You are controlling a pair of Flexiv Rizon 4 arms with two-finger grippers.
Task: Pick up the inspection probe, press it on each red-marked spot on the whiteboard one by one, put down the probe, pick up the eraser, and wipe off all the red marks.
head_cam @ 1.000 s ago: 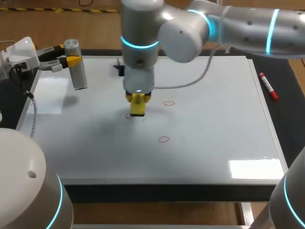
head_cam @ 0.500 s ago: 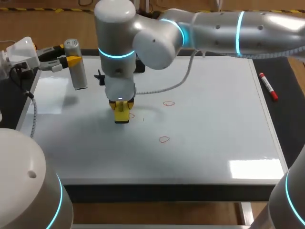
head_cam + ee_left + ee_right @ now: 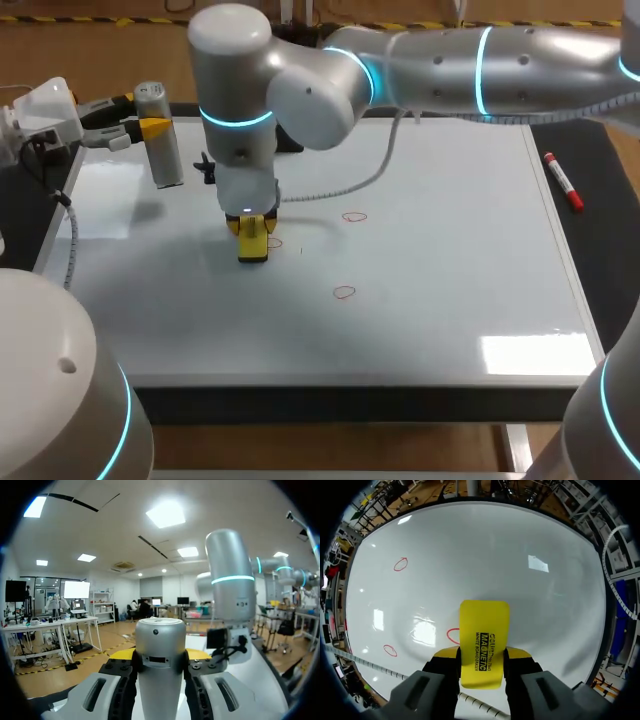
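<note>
The yellow eraser (image 3: 252,244) rests on the whiteboard (image 3: 450,250), with my right gripper (image 3: 252,228) shut on it from above. In the right wrist view the eraser (image 3: 484,645) sits between the fingers and partly covers one red mark (image 3: 451,636). Two more red marks (image 3: 400,564) (image 3: 390,650) lie apart from it; in the head view they show as small red loops (image 3: 354,216) (image 3: 344,292). At the board's far left corner, my left gripper (image 3: 150,128) is shut on the grey cylindrical probe (image 3: 160,135), held upright; the probe (image 3: 160,665) stands in the lower middle of the left wrist view.
A red marker pen (image 3: 563,180) lies on the dark table beside the board's right edge. My right arm stretches across the back of the board from the right. A white cable runs along the board's left edge (image 3: 72,250).
My right arm has moved the eraser leftward and down onto the board, at the red mark near the middle left. The left arm and probe have stayed still.
</note>
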